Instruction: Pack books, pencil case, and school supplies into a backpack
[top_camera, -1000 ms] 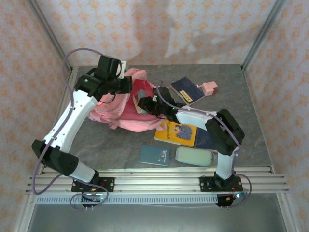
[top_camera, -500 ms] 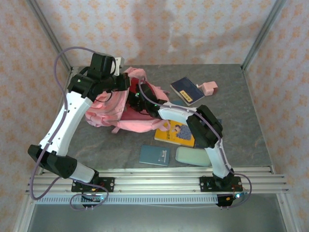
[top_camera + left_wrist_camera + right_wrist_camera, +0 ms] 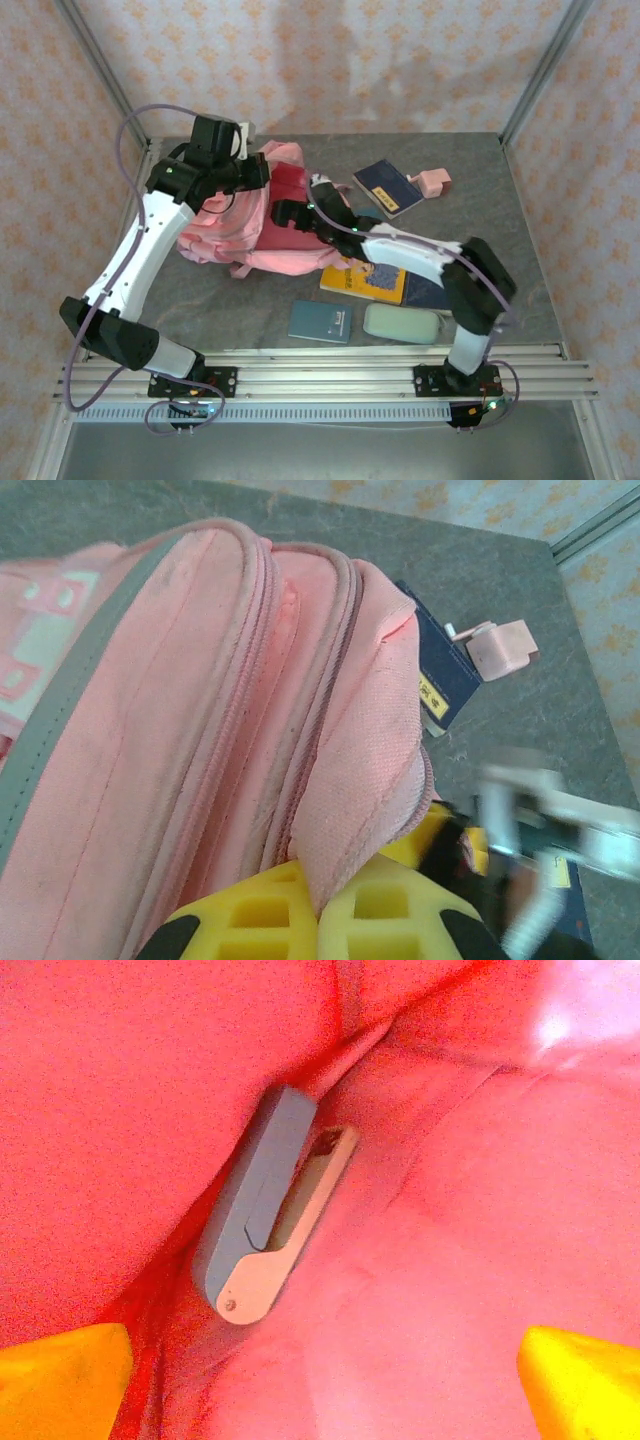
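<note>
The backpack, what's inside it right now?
A blue-grey stapler with a white base lies against the backpack lining, free of the open right gripper. Folds of pink fabric cover the rest of the interior.

1 pink fabric backpack (image 3: 218, 232); 1 yellow book (image 3: 366, 281); 2 navy books (image 3: 388, 187); 2 teal notebooks (image 3: 320, 321); 1 mint-green pouch (image 3: 403, 324); 1 pink sharpener (image 3: 432, 182); 1 blue-grey stapler (image 3: 255, 1205)

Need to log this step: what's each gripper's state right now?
Left gripper: shut on the backpack flap.
Right gripper: open, empty; stapler lies in the backpack.
</note>
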Controlling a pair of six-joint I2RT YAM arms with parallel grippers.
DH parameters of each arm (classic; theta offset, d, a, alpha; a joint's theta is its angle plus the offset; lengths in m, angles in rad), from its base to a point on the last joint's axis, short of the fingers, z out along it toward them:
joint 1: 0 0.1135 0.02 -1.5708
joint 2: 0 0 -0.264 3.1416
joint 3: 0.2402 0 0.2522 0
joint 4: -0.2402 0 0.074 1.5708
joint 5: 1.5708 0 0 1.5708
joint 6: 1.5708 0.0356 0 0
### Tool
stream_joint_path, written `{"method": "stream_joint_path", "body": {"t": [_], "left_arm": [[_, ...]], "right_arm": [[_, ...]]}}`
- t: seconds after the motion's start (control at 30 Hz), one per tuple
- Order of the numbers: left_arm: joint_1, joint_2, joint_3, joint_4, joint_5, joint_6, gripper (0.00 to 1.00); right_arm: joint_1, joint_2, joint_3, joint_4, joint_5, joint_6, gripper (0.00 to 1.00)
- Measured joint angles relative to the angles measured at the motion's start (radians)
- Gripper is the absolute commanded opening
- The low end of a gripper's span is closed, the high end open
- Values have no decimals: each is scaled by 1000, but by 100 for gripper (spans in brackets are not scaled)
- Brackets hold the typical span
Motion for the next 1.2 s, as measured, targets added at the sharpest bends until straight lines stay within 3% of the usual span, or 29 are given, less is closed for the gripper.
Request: {"method": "stream_joint_path", "body": {"t": [0.2,0.4,0.53,0.67,0.87,1.2], "left_arm": [[1,0,-109,80,19,-24,0],[0,-9,-248,200,50,-85,0],[0,-9,-314,265,69,-131,0],[0,-11,-336,299,70,-153,0],[0,-47,-370,320,67,-172,0],[1,-61,-370,320,43,-171,0]], "right_arm": [[0,-217,-78,-112,49,-154,100],[7,-431,-97,-423,154,-270,89],[9,-509,-97,-628,233,-327,89],[8,-483,-75,-816,278,-335,100],[46,-418,-48,-988,254,-402,99],[103,-382,-113,-1125,180,-814,99]]}}
